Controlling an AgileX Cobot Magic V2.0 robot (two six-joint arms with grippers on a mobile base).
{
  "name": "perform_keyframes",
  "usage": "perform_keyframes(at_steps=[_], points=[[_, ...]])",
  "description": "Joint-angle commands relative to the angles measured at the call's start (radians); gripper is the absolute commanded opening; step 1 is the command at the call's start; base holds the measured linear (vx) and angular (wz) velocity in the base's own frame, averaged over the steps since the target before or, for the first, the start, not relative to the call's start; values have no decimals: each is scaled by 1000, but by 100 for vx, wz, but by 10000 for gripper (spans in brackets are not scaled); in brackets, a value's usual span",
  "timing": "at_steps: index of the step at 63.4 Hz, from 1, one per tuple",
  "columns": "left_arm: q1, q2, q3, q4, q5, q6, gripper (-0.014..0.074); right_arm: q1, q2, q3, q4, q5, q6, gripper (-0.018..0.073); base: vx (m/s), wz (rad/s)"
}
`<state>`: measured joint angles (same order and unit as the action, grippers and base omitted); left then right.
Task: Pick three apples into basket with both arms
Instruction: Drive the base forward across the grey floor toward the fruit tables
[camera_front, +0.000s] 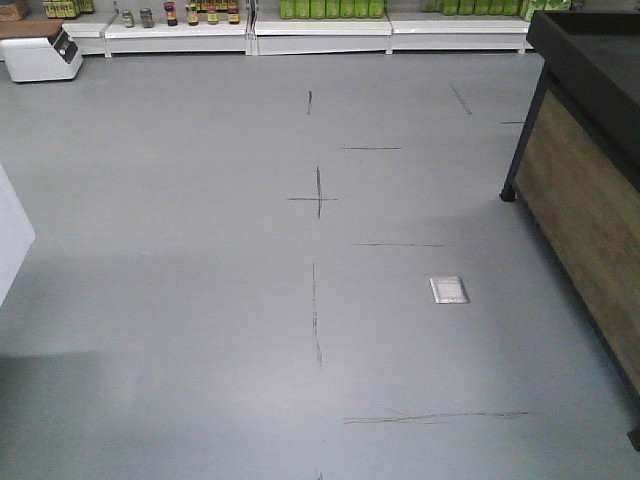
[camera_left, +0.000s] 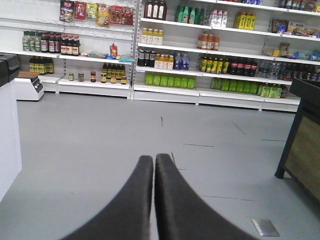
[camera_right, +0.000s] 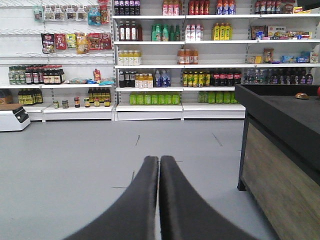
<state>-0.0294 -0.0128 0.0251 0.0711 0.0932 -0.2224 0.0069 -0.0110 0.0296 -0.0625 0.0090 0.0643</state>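
Observation:
No apples and no basket show in any view. In the left wrist view my left gripper (camera_left: 154, 159) is shut, its two black fingers pressed together with nothing between them, pointing over bare grey floor toward the shelves. My right gripper (camera_right: 159, 160) in the right wrist view is shut and empty in the same way. Neither arm appears in the exterior view.
A black-topped display stand with wood side panels (camera_front: 590, 180) stands at the right, also in the right wrist view (camera_right: 280, 150), with a small orange-brown thing (camera_right: 301, 95) on its top. Stocked shelves (camera_right: 150, 65) line the far wall. A white counter (camera_left: 7, 145) is at the left, a metal floor plate (camera_front: 448, 289) lies ahead.

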Motion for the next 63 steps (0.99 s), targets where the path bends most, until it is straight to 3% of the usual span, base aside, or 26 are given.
perform_keyframes(at_steps=[1,63], points=[[-1,-14,22,-4,-78,-7,-6,-6,-10,13,-1,-75,1,-9,0,0],[-1,-14,22,-4,-78,-7,-6,-6,-10,13,-1,-75,1,-9,0,0]])
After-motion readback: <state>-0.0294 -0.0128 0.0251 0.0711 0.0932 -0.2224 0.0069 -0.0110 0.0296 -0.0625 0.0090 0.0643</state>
